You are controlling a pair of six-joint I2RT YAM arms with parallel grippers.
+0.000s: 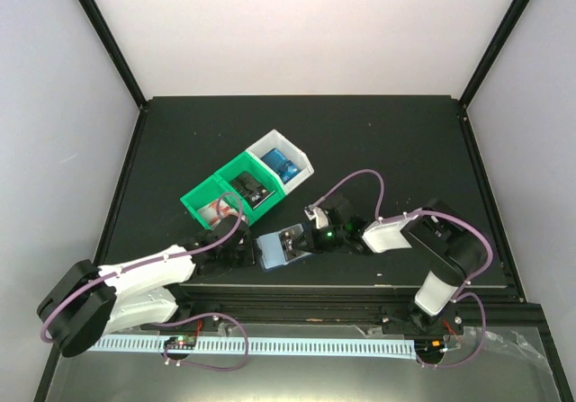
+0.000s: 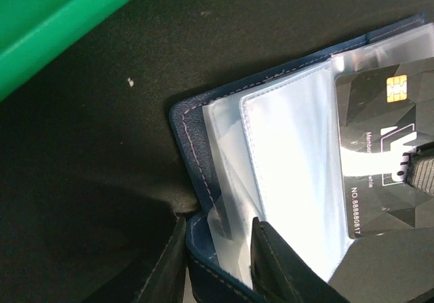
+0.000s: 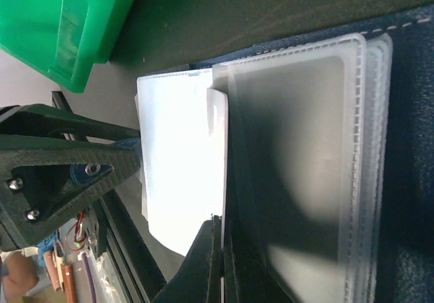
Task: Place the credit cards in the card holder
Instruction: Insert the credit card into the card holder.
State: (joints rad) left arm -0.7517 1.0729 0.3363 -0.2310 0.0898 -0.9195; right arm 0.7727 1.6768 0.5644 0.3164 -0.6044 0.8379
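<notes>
Green and white bins [image 1: 243,186] are sitting mid-table; the card holder [image 1: 281,248] is lying open just in front of them. The left gripper [image 2: 220,262] is clamping the holder's edge, while the right gripper [image 3: 220,262] is pinching a black credit card [image 2: 383,150] against the clear sleeves [image 3: 298,167]

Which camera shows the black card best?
The left wrist view. There the black card fills the right side, chip and numbers showing, held over the open card holder. The top view shows it only as a tiny dark patch; the right wrist view shows only its edge.
</notes>
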